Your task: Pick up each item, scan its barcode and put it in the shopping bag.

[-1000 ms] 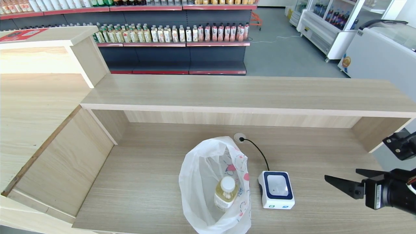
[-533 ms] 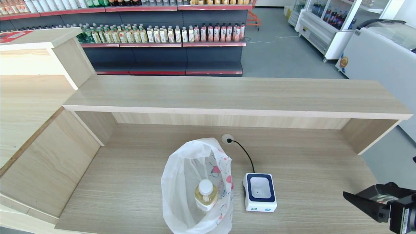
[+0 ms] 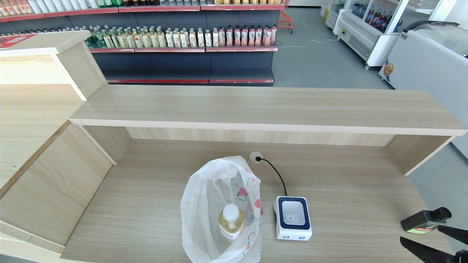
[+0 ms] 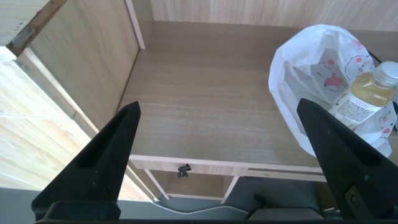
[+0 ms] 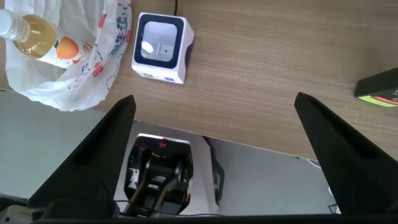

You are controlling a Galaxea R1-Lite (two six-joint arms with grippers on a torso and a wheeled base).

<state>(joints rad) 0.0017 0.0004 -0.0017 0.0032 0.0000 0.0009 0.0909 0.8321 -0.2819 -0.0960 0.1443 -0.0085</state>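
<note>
Dark item (image 3: 424,221) stands upright on the tabletop (image 3: 347,190), well right of the scanner (image 3: 292,218), just beside the wide-spread, empty right claw (image 5: 214,99), the nearer arm.

No legible text, bottle (image 3: 231,223) label print too small

The left pincer (image 4: 221,146) and right pincer (image 5: 214,140) both have jaws spread wide.

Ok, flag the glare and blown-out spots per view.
Head view: the scanner window glares white, and the side counter at far left is washed out. Right wrist view: bright spot on the scanner glass. Left wrist view: the pale wood surface is overexposed.
</note>
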